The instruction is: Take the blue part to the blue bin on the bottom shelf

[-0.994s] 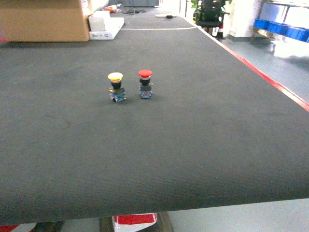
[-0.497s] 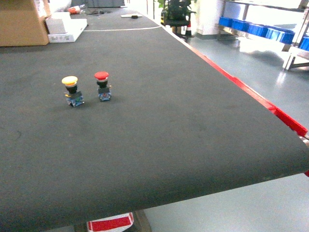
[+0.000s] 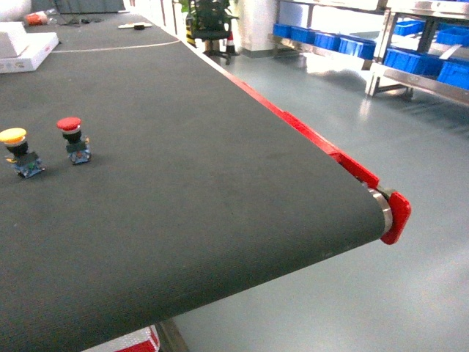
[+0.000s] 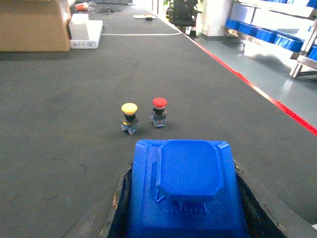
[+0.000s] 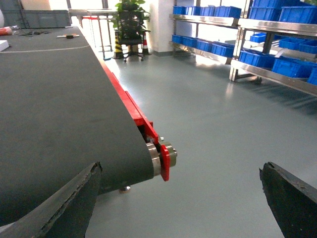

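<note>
The left gripper [image 4: 183, 198] is holding the blue part [image 4: 184, 186] between its dark fingers [image 4: 118, 208], which are closing against both sides of it; the part is filling the lower middle of the left wrist view, raised over the dark desk [image 3: 183, 169]. The right gripper [image 5: 181, 198] is standing wide open, its two dark fingers [image 5: 54, 203] spread far apart with nothing between them, hanging over the grey floor [image 5: 213, 129] just past the desk's right end, where a steel roller [image 5: 154, 157] with a red end cap [image 5: 165, 161] is showing. Two push buttons are standing upright on the desk toward its left side, close together but apart: one with a yellow cap [image 3: 13, 136] and one with a red cap [image 3: 69, 125]. A red strip [image 3: 293, 128] is running along the desk's right edge. Steel racks [image 3: 410, 70] carrying blue bins [image 3: 410, 59] are lining the far wall, well apart from the desk. Which level is the bottom shelf cannot be told with certainty. A white box [image 3: 26, 51] is sitting near the desk's far left corner.
</note>
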Controlling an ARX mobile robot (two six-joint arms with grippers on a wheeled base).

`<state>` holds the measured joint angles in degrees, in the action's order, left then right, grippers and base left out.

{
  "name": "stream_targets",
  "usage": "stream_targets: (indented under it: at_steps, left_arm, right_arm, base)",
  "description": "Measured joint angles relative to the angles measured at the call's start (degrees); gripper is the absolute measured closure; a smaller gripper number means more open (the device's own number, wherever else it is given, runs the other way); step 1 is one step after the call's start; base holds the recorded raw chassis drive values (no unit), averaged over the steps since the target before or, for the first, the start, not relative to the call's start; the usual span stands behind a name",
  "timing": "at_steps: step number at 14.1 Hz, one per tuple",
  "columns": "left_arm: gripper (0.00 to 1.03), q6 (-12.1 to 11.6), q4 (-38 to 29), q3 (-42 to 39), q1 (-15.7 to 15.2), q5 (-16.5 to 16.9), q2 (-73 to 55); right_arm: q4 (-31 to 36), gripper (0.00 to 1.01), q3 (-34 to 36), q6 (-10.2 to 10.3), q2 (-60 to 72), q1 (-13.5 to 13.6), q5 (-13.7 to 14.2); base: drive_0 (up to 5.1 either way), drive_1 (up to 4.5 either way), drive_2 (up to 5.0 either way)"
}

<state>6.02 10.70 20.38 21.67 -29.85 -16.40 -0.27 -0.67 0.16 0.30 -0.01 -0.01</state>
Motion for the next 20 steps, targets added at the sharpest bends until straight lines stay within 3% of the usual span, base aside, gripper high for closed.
stream_targets:
  at_steps: [20]
  left_arm:
    - [0.59,0.0,0.0,0.0,0.0,0.0,0.0]
  right_arm:
    - [0.0,0.03,0.0,0.0,0.0,0.0,0.0]
  base:
    - [-1.6,-1.57,-1.6]
